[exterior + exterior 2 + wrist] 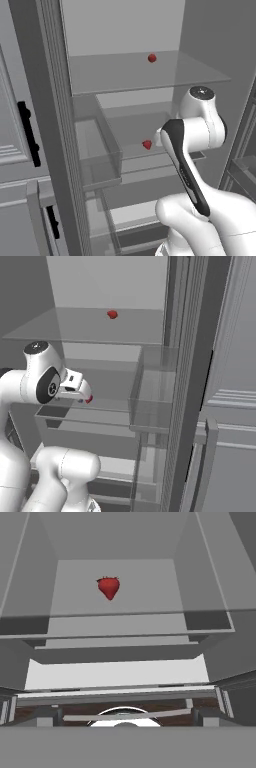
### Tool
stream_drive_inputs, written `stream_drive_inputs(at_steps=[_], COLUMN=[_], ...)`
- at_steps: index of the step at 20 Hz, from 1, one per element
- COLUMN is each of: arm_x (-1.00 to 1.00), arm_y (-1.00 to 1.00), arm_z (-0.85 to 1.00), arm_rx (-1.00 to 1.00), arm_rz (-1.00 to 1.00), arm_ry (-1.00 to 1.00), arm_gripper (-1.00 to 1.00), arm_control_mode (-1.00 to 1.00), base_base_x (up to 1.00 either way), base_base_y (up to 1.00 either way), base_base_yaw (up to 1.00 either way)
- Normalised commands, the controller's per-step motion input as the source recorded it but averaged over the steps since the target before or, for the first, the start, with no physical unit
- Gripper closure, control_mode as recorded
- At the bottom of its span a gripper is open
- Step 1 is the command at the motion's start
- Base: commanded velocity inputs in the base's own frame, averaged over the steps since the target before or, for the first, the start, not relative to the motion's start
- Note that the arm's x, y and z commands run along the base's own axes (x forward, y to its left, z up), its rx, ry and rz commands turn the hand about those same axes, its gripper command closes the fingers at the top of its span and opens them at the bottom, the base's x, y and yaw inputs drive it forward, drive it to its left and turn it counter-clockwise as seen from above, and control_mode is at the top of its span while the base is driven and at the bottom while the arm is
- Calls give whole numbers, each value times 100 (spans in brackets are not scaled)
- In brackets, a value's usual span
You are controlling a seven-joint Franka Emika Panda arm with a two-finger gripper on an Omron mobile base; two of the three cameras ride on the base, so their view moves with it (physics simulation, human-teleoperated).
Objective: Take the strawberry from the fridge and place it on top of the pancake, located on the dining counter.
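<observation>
Scene: a robot arm reaches into the open fridge [200,45], among its glass shelves.
Gripper: the gripper [86,392] has its jaws spread fully apart and holds nothing.
Strawberry: the strawberry [108,587] lies on a shelf [150,614] just ahead of the gripper, not yet touched.
Doing it well: in my judgement, bring the jaws level with the shelf, centre them on the berry, then close gently, since it is small and may roll.
Hand camera: shows the berry's heart shape and leafy top.
Base cameras: show a second red dot [152,58] on the upper shelf, possibly a reflection; I cannot tell.
</observation>
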Motion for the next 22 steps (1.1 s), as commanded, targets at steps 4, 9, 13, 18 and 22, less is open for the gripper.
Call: stream_drive_inputs(at_steps=[4, 9, 13, 18, 22], arm_x=[0, 0, 5, 31, 4], arm_y=[0, 0, 3, 21, 1], arm_z=[0, 0, -1, -1, 0], arm_rx=[0, 0, 0, 0, 0], arm_rz=[0, 0, 0, -1, 0], arm_ry=[0, 0, 0, -5, 0], arm_gripper=[-100, -100, -100, -100, -100], arm_control_mode=[100, -100, -100, -100, -100], base_base_x=[42, 0, 0, 0, 0], base_base_y=[8, 0, 0, 0, 0], base_base_yaw=[0, 0, 0, 0, 0])
